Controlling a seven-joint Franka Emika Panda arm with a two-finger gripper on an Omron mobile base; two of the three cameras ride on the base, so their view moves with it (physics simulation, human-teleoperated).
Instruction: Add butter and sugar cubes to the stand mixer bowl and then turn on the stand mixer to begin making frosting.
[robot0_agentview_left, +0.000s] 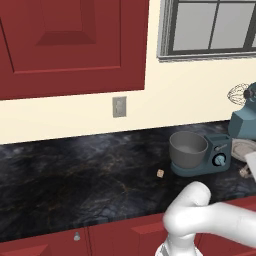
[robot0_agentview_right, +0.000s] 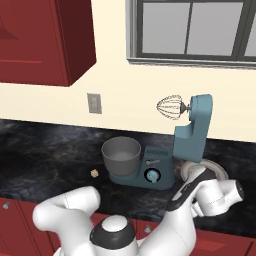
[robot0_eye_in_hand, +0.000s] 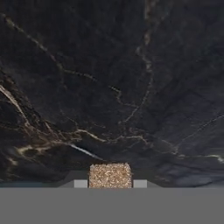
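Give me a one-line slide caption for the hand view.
Gripper shut on a tan sugar cube, held over the dark veined marble counter.

The stand mixer (robot0_agentview_left: 240, 131) is cut by the left base view's 3 o'clock edge. A sugar cube (robot0_eye_in_hand: 110, 175) (lower part hidden) sits at 6 o'clock in the hand view. The plate (robot0_agentview_right: 216, 167) is half hidden behind the arm.

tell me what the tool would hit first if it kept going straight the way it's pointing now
Most likely the dark marble counter, which lies ahead of the tool in the hand view. A sugar cube sits between its tips, so the cube would probably touch the counter first. How far off the counter is cannot be told.
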